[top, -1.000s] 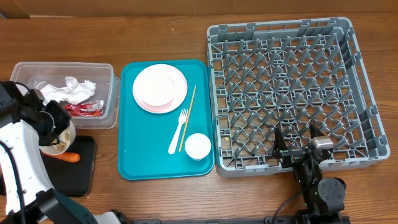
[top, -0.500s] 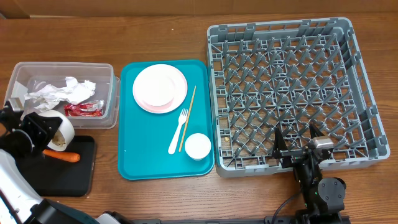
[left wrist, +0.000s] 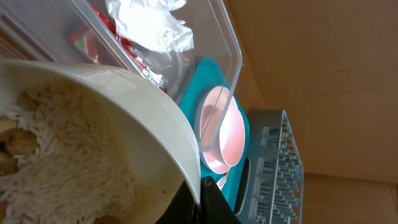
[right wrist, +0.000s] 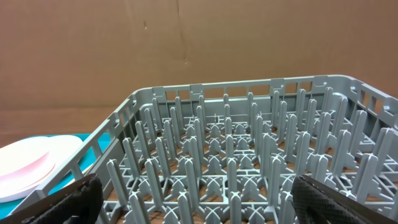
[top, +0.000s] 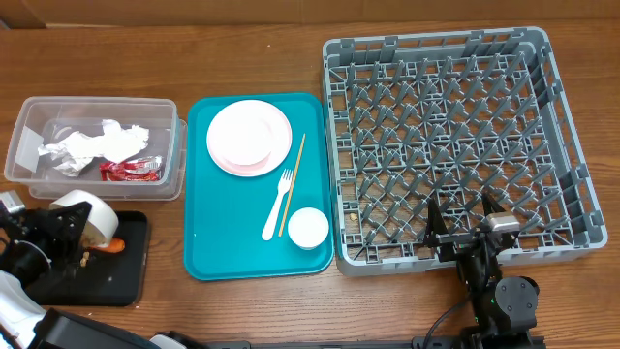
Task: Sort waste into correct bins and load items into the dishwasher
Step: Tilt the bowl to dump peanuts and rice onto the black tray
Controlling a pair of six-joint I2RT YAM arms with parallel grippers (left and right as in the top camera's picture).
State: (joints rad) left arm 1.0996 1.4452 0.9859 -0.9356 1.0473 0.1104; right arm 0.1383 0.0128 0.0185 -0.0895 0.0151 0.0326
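Wooden worktop (top: 242, 39) fills the overhead view. At its lower left the left gripper (left wrist: 200, 200) has its jaws clamped on the rim of a white bowl (top: 89, 213), tilted over the black tray (top: 121, 276). Rice (left wrist: 56, 155) lies inside the bowl. The carrot (top: 114, 245) is half hidden behind the bowl. The right gripper (top: 461, 218), jaws wide apart, stands at the near edge of the grey rack (top: 567, 126).

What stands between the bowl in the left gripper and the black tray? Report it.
Nothing visible does. The left gripper is shut on the white bowl, which is tipped over the far edge of the black tray with the rice scraps inside it. The carrot already lies on the tray beside the bowl.
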